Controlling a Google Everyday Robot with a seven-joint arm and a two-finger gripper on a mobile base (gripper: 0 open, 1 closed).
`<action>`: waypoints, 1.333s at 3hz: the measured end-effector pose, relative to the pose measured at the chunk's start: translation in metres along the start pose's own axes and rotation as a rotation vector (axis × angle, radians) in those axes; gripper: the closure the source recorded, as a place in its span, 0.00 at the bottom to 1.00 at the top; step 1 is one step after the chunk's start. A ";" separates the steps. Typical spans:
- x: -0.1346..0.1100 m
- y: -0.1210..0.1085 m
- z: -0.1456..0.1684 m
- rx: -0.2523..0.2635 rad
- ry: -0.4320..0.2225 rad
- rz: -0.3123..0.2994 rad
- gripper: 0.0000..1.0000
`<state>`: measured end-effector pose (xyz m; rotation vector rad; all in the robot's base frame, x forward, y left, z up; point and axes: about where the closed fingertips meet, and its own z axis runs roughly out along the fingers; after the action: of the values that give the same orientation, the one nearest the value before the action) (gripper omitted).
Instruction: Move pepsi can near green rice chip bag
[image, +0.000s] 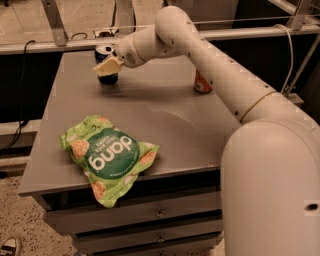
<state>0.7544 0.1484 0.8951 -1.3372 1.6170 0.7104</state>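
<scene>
The pepsi can (104, 52), dark blue with a silver top, stands upright near the far left corner of the grey table (170, 115). My gripper (108, 66) is right at the can, reaching in from the right, and its cream tip covers the can's front. The green rice chip bag (107, 156), crinkled with white "dang" lettering, lies flat at the table's front left and hangs slightly over the front edge. The can is well apart from the bag, farther back on the table.
An orange-red soda can (202, 83) stands at the table's right side, partly hidden behind my arm (220, 75). My arm crosses the right half of the table. Drawers (150, 220) sit under the tabletop. A metal rail (240, 33) runs behind the table.
</scene>
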 end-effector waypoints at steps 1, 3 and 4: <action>-0.008 0.020 -0.040 0.009 0.035 -0.023 1.00; -0.005 0.070 -0.090 -0.049 0.134 -0.006 1.00; 0.012 0.094 -0.091 -0.092 0.141 0.046 1.00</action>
<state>0.6389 0.0890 0.9139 -1.4481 1.7492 0.7400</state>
